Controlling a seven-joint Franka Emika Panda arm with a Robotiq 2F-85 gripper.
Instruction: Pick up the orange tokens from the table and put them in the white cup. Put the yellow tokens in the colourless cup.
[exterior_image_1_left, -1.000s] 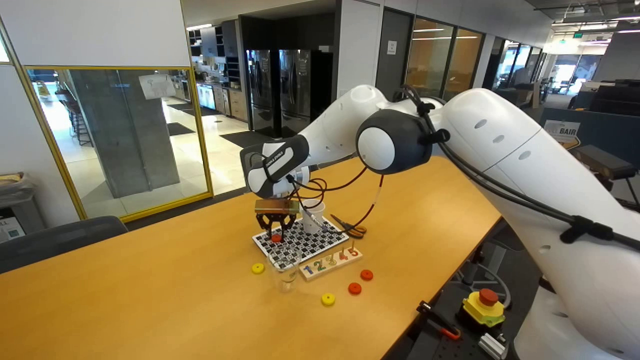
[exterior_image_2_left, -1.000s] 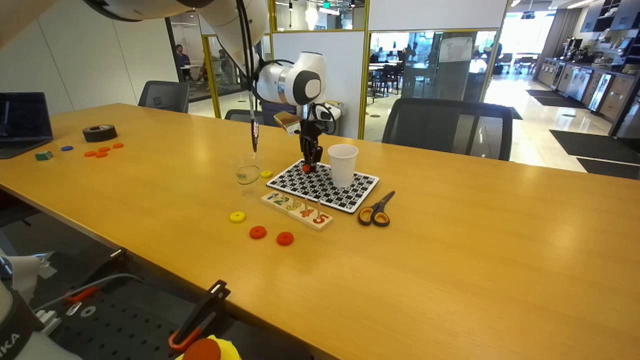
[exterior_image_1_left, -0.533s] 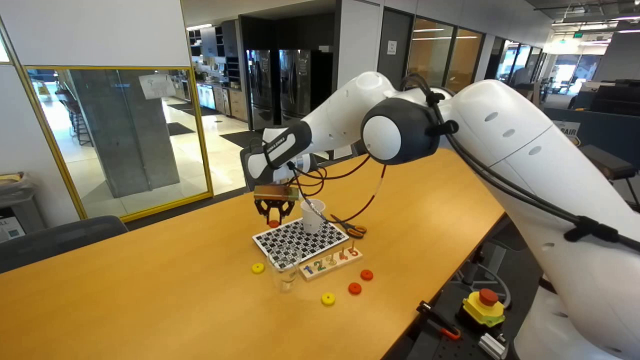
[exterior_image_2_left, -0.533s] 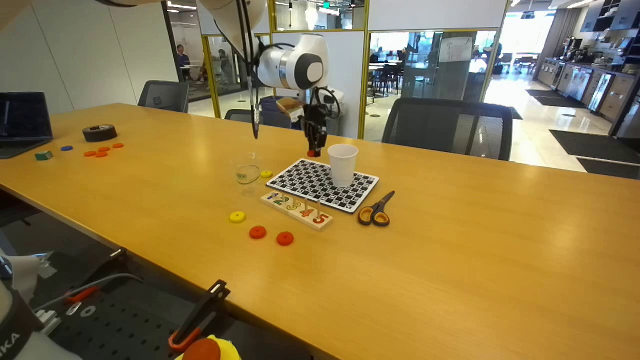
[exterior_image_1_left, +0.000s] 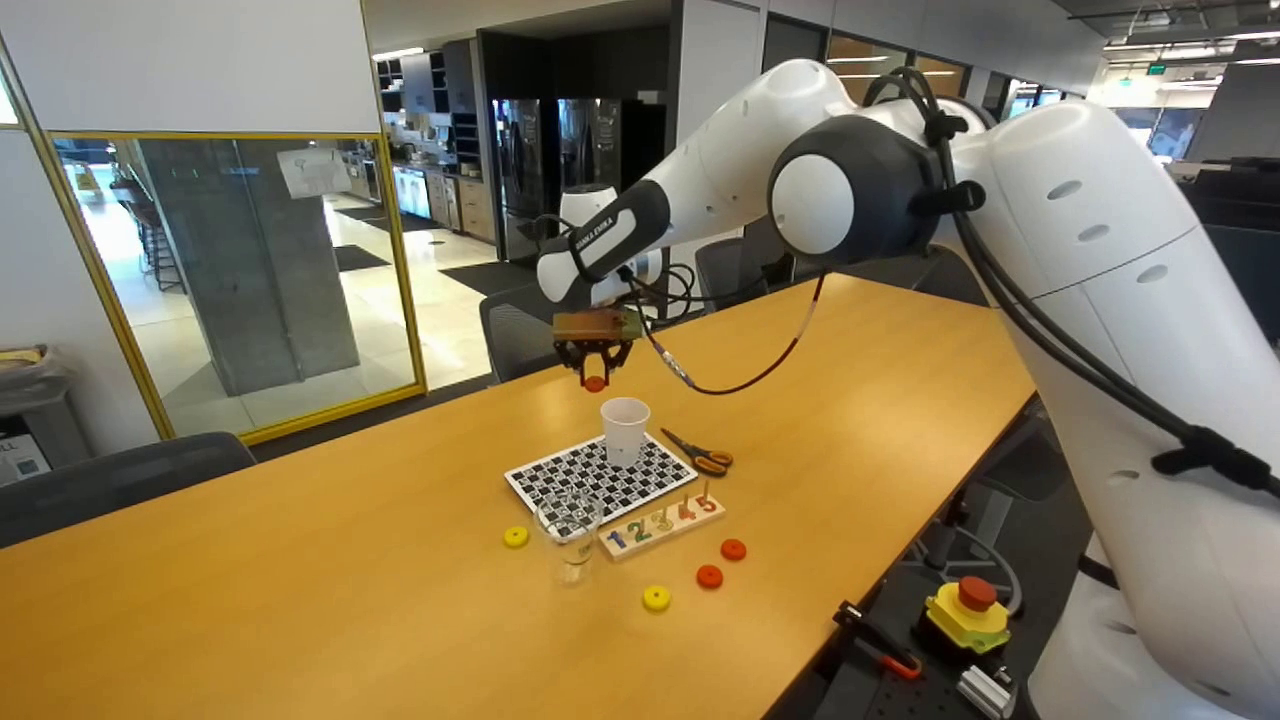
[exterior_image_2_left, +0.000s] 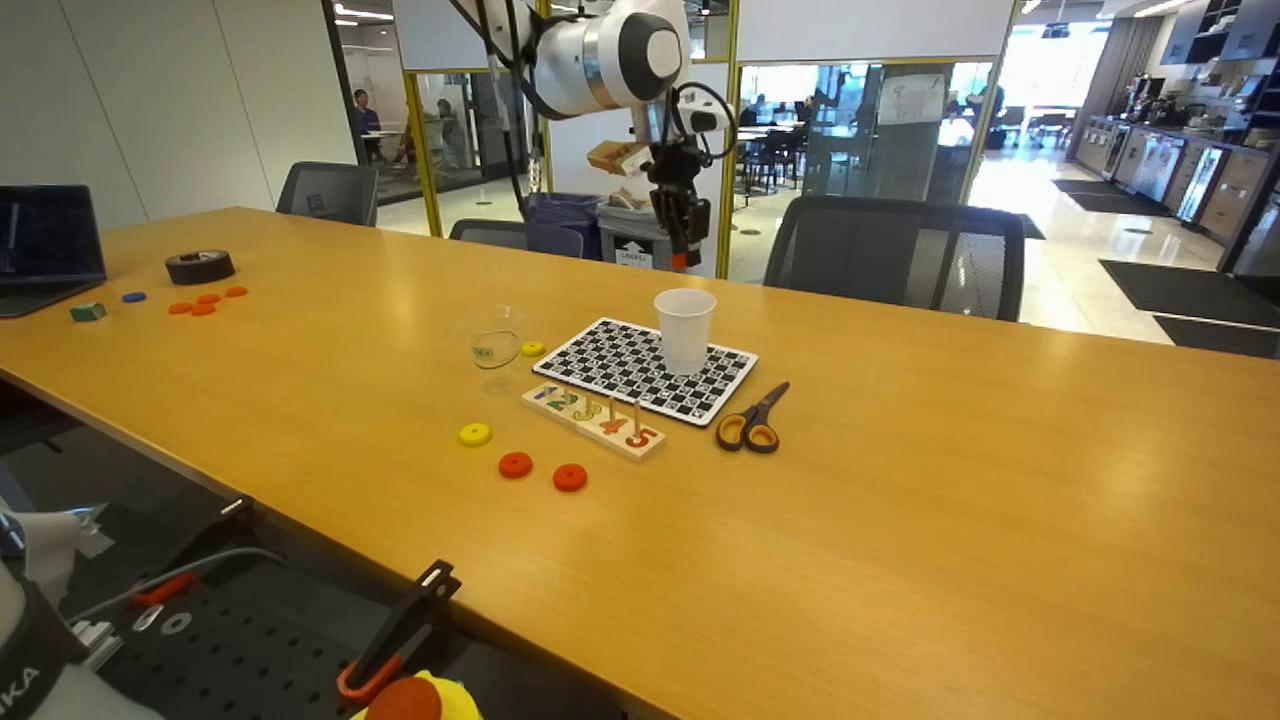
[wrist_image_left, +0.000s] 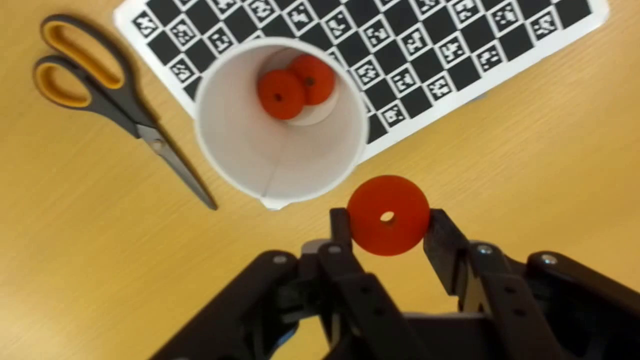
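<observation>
My gripper (wrist_image_left: 388, 222) is shut on an orange token (wrist_image_left: 388, 240), gripped at its edges; it also shows in both exterior views (exterior_image_1_left: 595, 384) (exterior_image_2_left: 681, 261), raised above the table (exterior_image_2_left: 900, 480). The white cup (wrist_image_left: 240, 145) stands upright on the checkerboard, just ahead of the token and to its left in the wrist view. Two orange tokens (wrist_image_left: 281, 94) lie in it. Two more orange tokens (exterior_image_1_left: 733, 550) (exterior_image_1_left: 709, 577) lie on the table. One yellow token (exterior_image_1_left: 515, 537) lies beside the colourless cup (exterior_image_1_left: 575, 552), another yellow token (exterior_image_1_left: 656, 598) nearer the orange pair.
The checkerboard (exterior_image_1_left: 560, 480) lies under the white cup. A numbered peg board (exterior_image_2_left: 592, 420) lies along its edge, and scissors (exterior_image_2_left: 755, 420) beside it. Farther off are black tape (exterior_image_2_left: 200, 266), several flat orange discs (exterior_image_2_left: 203, 309), a blue disc (exterior_image_2_left: 133, 297) and a laptop (exterior_image_2_left: 45, 245).
My gripper has lifted the orange token from the checkerboard, rising well above it and shifting toward the white cup's side. The cups and the other tokens have not moved.
</observation>
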